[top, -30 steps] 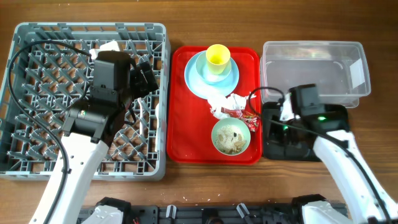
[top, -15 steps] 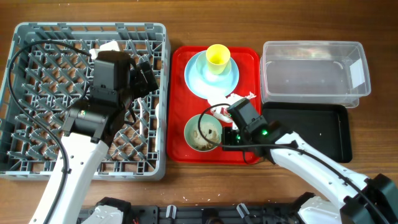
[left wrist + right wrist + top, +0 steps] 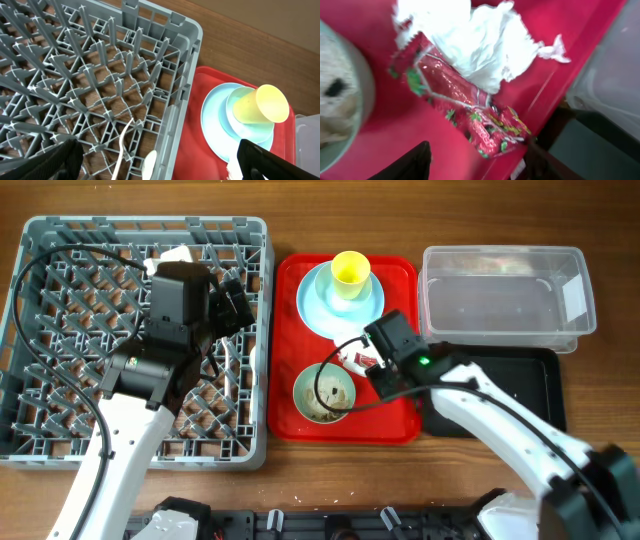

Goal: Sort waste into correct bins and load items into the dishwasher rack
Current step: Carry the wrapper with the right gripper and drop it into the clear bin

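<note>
My right gripper [image 3: 477,150] is spread wide over the wrapper [image 3: 465,105], pinching nothing. The wrapper lies on the red tray [image 3: 570,20], touching the napkin [image 3: 475,35]. My left gripper [image 3: 159,147] hangs spread and empty above the rack [image 3: 100,75], where the fork [image 3: 122,150] and spoon [image 3: 149,161] already lie. By my reckoning, what's left is the wrapper, the napkin and the scraps in the bowl [image 3: 325,390], then the bowl itself, the plate [image 3: 318,305] and the cup [image 3: 350,270].

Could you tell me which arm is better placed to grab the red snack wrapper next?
Right: its end effector hovers open over the wrapper; the left end effector is over the rack.
</note>
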